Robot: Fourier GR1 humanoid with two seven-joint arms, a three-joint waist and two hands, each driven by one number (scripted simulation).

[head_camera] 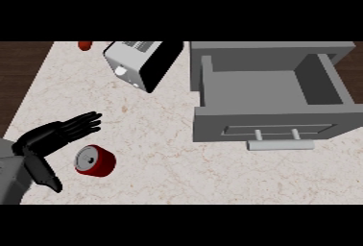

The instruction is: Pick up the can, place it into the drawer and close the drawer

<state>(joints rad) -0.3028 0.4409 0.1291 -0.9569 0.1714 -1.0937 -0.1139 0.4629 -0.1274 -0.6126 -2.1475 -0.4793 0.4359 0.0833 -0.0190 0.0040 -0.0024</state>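
Can: a short red cylindrical can [94, 161] with a silvery top, upright so its lid faces up, standing between the open fingers and thumb of the left hand [44, 139].
Drawer: a grey box-shaped drawer [273, 91] with a pale bar handle, pulled open, well off to the hand's right.

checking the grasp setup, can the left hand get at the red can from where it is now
Probably yes: the left hand is open right beside the red can, fingers above it, thumb below, nothing between them.
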